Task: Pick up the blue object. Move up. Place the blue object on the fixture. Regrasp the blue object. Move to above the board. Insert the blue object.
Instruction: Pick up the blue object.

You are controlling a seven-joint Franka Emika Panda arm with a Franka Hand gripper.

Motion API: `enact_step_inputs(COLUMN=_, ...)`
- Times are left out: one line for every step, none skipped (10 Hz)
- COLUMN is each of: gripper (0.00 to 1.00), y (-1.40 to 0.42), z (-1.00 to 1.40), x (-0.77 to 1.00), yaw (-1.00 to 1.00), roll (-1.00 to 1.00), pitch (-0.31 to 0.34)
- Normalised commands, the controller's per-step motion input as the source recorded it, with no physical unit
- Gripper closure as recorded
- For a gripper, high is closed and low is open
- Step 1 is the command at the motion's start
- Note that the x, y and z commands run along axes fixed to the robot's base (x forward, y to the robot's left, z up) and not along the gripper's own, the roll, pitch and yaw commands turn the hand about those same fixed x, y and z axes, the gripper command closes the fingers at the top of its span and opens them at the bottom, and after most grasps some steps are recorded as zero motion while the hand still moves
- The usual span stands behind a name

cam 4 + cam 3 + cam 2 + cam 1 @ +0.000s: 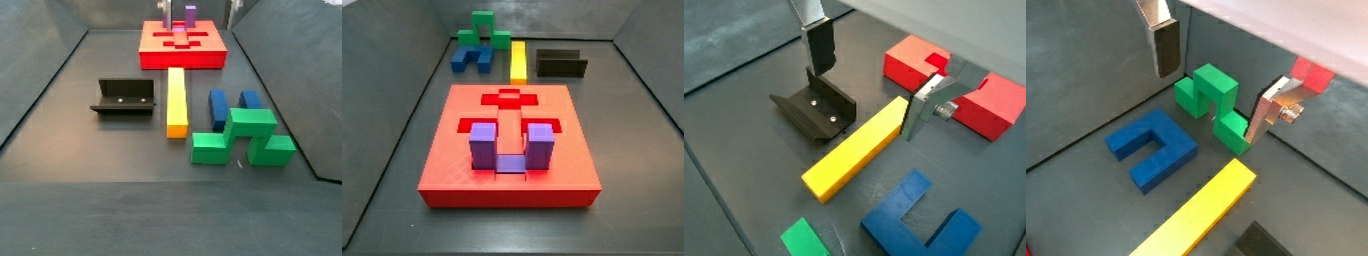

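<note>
The gripper (pixel 1213 75) hangs above the floor, fingers spread wide, empty. Below it lies the blue object (pixel 1152 148), a smooth U-shaped block beside green blocks (pixel 1213 105) and a yellow bar (pixel 855 150).

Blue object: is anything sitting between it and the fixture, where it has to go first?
Yes. In a side view the yellow bar lies flat between the blue object and the fixture. The green blocks sit near the blue object, not touching it. The gripper is open, holding nothing, above them.
</note>
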Motion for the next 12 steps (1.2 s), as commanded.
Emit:
enact_step_inputs(gripper=0.0, y=-0.43, z=-0.32, x=0.0, yaw=0.0, roll=0.0, pitch=-0.116)
enact_step_inputs(gripper=0.0, y=-0.91, z=-0.72, x=-0.08, yaw=0.0, roll=0.11, pitch=-0.22)
enact_step_inputs(gripper=0.0, y=-0.82, z=-0.82, x=-0.02, yaw=0.0, roll=0.05, pitch=-0.2)
enact_step_inputs(gripper=0.0, y=-0.48, z=-0.9, x=-0.18, yaw=0.0, roll=0.04, pitch=-0.177)
enact_step_inputs(gripper=0.0, y=-0.11, z=-0.85, x=-0.31, yaw=0.0, roll=0.0, pitch=-0.213)
enact_step_inputs(gripper=0.0, y=0.0, z=-0.86, x=-0.25, yaw=0.0, roll=0.0, pitch=-0.216)
enact_step_inputs(gripper=0.0, y=0.05, z=-0.87, x=-0.29, yaw=-0.02, roll=0.03, pitch=-0.2)
enact_step_inputs(gripper=0.0, y=0.04, z=-0.83, x=-0.33, yaw=-0.04, roll=0.0, pitch=-0.223)
enact_step_inputs(gripper=0.0, y=0.0, z=-0.8, x=-0.22, yaw=-0.06, roll=0.0, pitch=-0.231)
enact_step_inputs(gripper=0.0, y=0.0, z=-0.76, x=-0.25, yaw=-0.07, roll=0.0, pitch=-0.234)
enact_step_inputs(gripper=0.0, y=0.0, z=-0.65, x=-0.23, yaw=-0.05, roll=0.0, pitch=-0.204)
enact_step_inputs(gripper=0.0, y=0.01, z=-0.59, x=-0.12, yaw=-0.04, roll=0.0, pitch=-0.18)
